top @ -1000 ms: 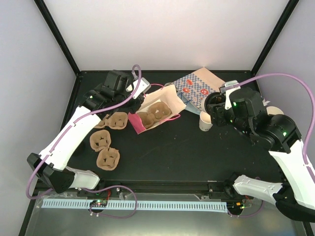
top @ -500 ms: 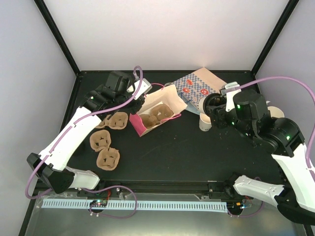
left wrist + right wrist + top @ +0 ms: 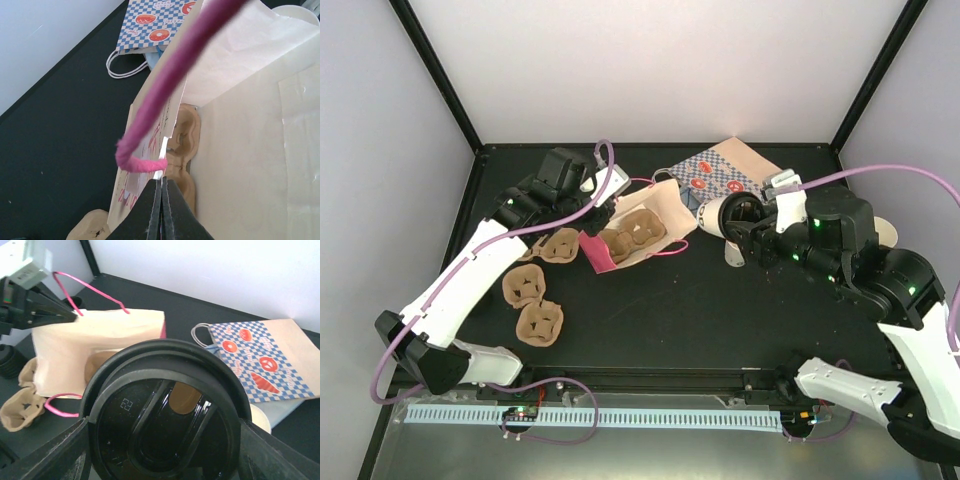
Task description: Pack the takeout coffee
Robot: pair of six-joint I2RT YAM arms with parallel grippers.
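Note:
The takeout coffee (image 3: 711,215), a small white paper cup with a black lid (image 3: 165,405), hangs tilted on its side above the table. My right gripper (image 3: 730,216) is shut on it, one finger on each side of the lid (image 3: 166,440). Its bottom points left at the pink bag (image 3: 638,222). The bag stands upright, its cream inside showing and its mouth facing up. A brown cup carrier (image 3: 632,232) sits inside it. My left gripper (image 3: 161,184) is shut on the bag's upper edge (image 3: 165,150), beside the pink handle (image 3: 160,85), holding the mouth up.
A blue chequered bag (image 3: 715,175) lies flat behind the cup. Two loose brown carriers (image 3: 523,285) sit on the table at the left. A small white thing (image 3: 733,255) rests under my right gripper. A cream cup rim (image 3: 880,230) shows behind the right arm.
My right gripper has lifted the cup off the table, tipped it on its side and carried it left towards the bag's mouth. The left gripper keeps its hold on the bag.

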